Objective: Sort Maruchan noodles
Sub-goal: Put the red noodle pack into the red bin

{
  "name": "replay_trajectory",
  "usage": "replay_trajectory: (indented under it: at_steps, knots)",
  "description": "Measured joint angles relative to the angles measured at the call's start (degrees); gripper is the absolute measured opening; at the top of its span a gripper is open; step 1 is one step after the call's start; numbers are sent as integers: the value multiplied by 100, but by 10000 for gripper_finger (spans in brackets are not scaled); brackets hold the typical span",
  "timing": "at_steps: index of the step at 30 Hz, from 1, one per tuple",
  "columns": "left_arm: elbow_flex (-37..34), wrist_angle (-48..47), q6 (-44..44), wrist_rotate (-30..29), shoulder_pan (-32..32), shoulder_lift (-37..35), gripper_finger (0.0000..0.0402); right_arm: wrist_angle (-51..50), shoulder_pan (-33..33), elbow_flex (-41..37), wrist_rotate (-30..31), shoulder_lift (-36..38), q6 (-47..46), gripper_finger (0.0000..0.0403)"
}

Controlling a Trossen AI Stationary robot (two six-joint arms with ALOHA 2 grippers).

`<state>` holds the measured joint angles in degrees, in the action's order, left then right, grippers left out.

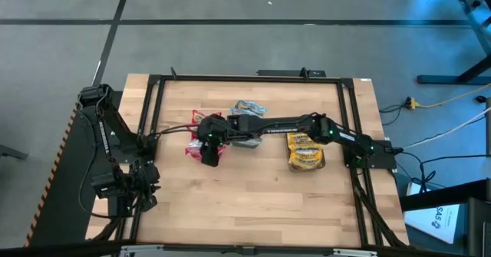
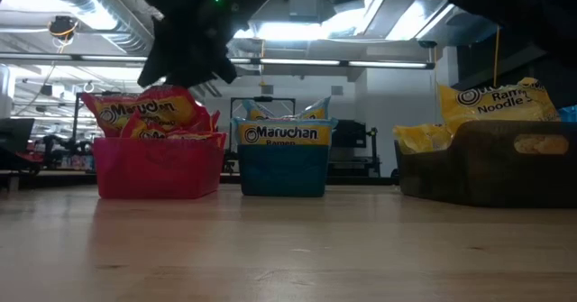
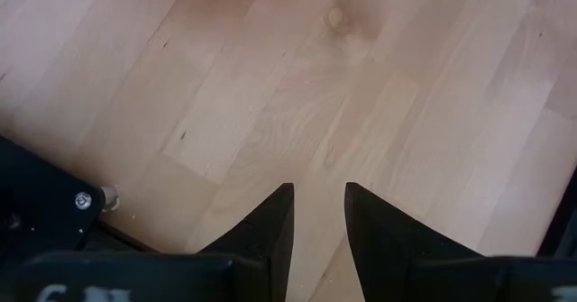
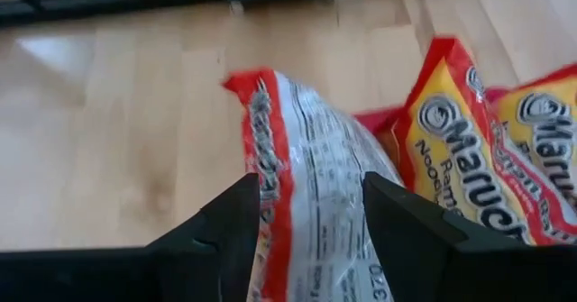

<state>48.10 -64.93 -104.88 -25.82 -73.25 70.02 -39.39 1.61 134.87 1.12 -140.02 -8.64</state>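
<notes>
A wooden tabletop (image 1: 253, 203) seen from above, with three bins in a row across its middle. The right arm stretches from its base at the right edge almost straight across the tabletop, past the other bins, to the pink bin (image 2: 158, 165) on the left. Its right gripper (image 4: 306, 214) hangs directly over that bin's pile of red Maruchan noodles (image 2: 149, 114). One red packet (image 4: 311, 180) lies between the two fingers, its long axis running away from the wrist, its printed back facing up. The fingers stand on either side of it and are opening, letting it go. The packet appears to rest on its red neighbours.

The teal bin (image 2: 283, 162) holds light-blue packets, and the dark bin (image 2: 487, 171) on the right holds yellow ones.

The left arm waits folded at the near left corner, its left gripper (image 3: 319, 203) parted and empty, pointing down at bare wood, well apart from every packet.
</notes>
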Motion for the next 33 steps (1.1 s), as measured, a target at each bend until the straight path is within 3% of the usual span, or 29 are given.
replay_trajectory:
  at_steps: [14,21,27,33]
  knots:
    - [0,79,-11,0,-1,0,95,-62,-128,-2,85,-238,133,190]
    - [0,227,-11,138,0,0,95,-145,-343,9,-380,-237,-586,133]
    - [0,320,-15,396,-1,0,95,-150,-526,9,-1231,-239,-1479,89]
    - [0,380,-7,398,0,0,95,-228,-540,9,-1059,-241,-1525,84]
